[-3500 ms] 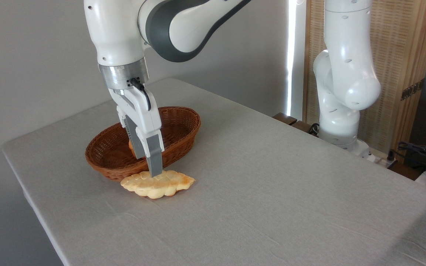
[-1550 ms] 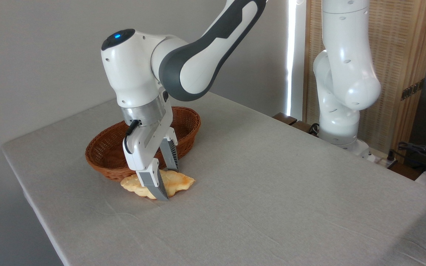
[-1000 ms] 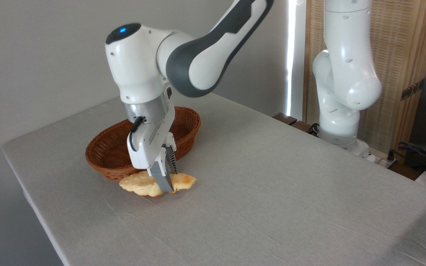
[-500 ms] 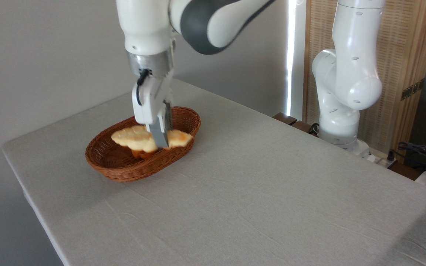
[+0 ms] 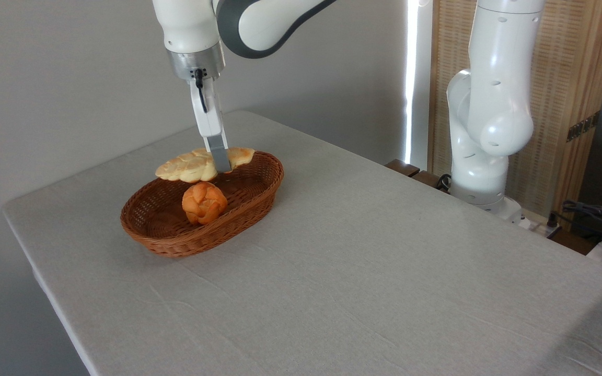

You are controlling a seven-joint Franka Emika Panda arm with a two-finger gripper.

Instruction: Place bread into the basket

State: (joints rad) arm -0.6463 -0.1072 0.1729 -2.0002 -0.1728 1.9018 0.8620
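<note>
The bread (image 5: pixel 191 165), a flat pale-yellow loaf with scalloped edges, hangs level in the air over the far rim of the basket. My gripper (image 5: pixel 221 166) is shut on the bread near its middle, fingers pointing down from above. The basket (image 5: pixel 175 240), an oval reddish-brown wicker one, sits on the left part of the table, and the loaf's near edge overhangs its inside. The far finger is hidden behind the near one.
A small round orange knotted bun (image 5: pixel 204 202) lies inside the basket, just below the loaf. The grey table (image 5: pixel 384 271) stretches to the right and front. My arm's white base (image 5: pixel 484 162) stands at the table's far right edge.
The gripper closed on the bread where it lay on the table in front of the basket, lifted it and carried it up and back over the basket. The orange bun now shows fully.
</note>
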